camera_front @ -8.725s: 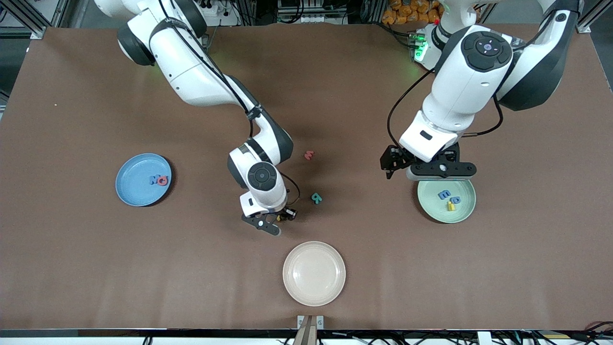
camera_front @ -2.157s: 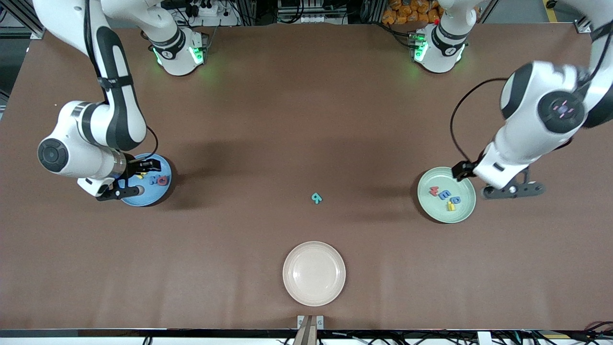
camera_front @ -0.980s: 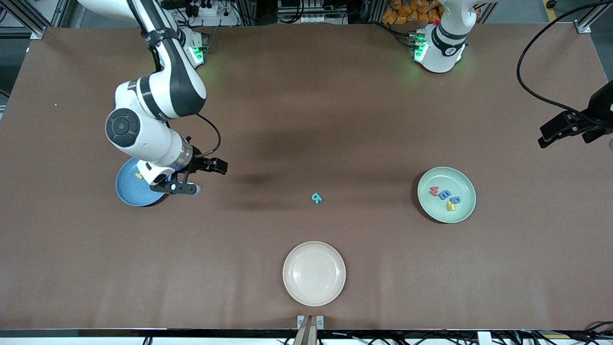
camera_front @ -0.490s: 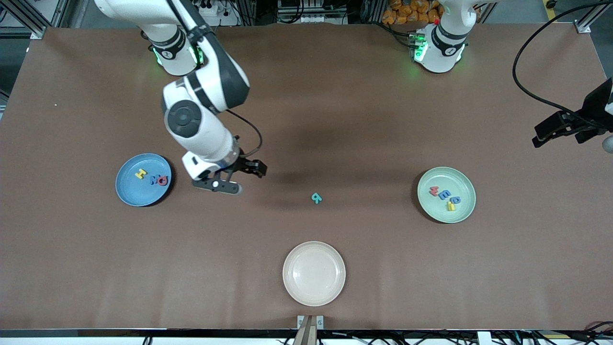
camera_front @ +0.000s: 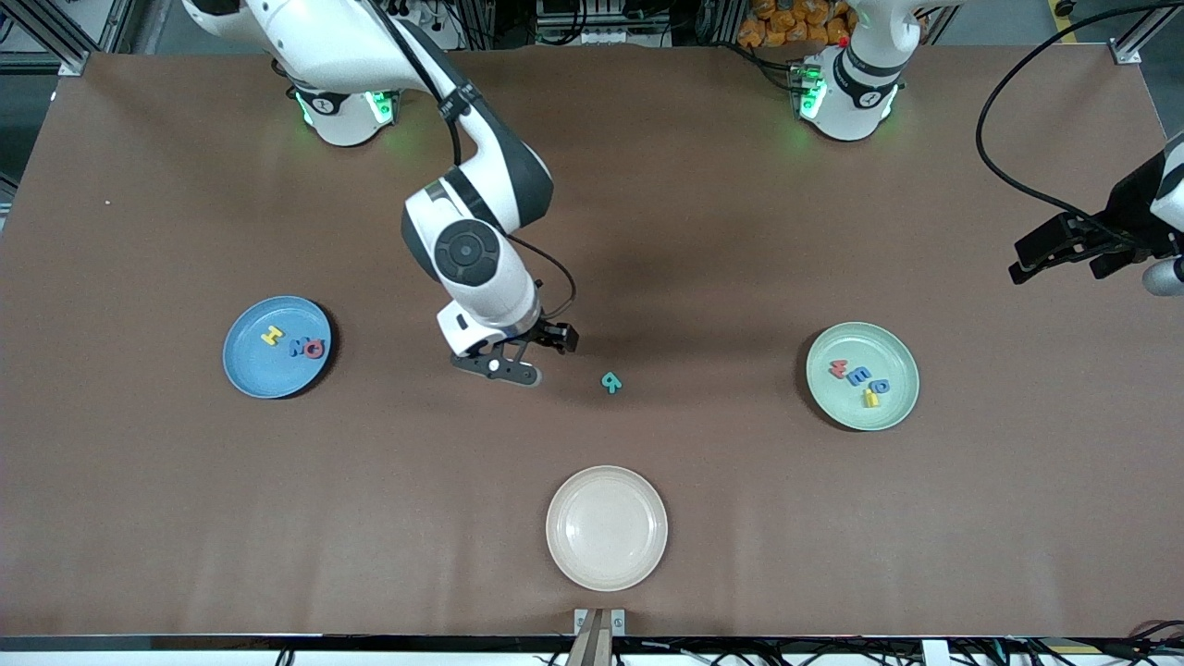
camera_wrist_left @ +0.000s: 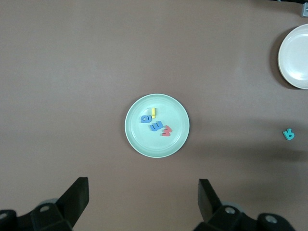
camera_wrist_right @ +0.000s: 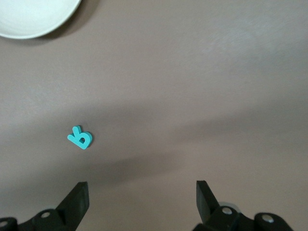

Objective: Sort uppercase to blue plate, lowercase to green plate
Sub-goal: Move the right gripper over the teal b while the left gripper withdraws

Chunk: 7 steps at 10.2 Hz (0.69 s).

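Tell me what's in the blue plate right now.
The blue plate holds three letters: a yellow H, a blue M and a red Q, the last two touching. Nothing covers the plate. The teal R lies on the table.

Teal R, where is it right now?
The teal R lies on the bare table mid-way between the blue plate and green plate, farther from the front camera than the cream plate, beside the open right gripper.
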Available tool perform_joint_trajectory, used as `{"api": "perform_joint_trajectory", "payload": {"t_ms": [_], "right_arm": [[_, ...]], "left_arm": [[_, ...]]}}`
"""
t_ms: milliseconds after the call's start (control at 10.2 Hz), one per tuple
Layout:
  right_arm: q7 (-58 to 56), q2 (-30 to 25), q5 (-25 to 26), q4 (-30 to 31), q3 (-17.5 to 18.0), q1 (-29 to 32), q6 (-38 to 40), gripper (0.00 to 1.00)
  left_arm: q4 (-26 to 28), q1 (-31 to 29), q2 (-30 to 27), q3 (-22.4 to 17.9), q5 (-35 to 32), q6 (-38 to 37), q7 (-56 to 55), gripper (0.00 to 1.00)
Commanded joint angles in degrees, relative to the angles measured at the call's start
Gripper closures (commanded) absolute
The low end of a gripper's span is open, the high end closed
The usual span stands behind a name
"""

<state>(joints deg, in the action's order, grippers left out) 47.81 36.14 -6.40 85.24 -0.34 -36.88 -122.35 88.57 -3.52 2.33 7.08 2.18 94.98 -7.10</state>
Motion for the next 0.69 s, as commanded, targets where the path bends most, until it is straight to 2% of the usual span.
{"api": "perform_joint_trajectory", "payload": {"t_ms": [0, 294, 588], "right_arm": [[3.2, 4.1, 2.4, -2.6, 0.9, -1.1, -3.6, 0.01], [3.2, 6.7, 3.0, -3.2, 1.8, -1.8, -6.9, 0.01], [2.8, 12.0, 3.3, -10.2, 1.8, -2.6, -7.0, 0.02]], "left_arm": [[0.0, 0.0, -0.3, 1.4, 0.6, -1.2, 0.2, 0.0], [0.0, -0.2, -0.4, 1.5, 0.5, -2.5, -0.8, 0.0], [-0.2, -0.3, -0.7, 1.5, 0.5, -4.0, -1.1, 0.0]]}}
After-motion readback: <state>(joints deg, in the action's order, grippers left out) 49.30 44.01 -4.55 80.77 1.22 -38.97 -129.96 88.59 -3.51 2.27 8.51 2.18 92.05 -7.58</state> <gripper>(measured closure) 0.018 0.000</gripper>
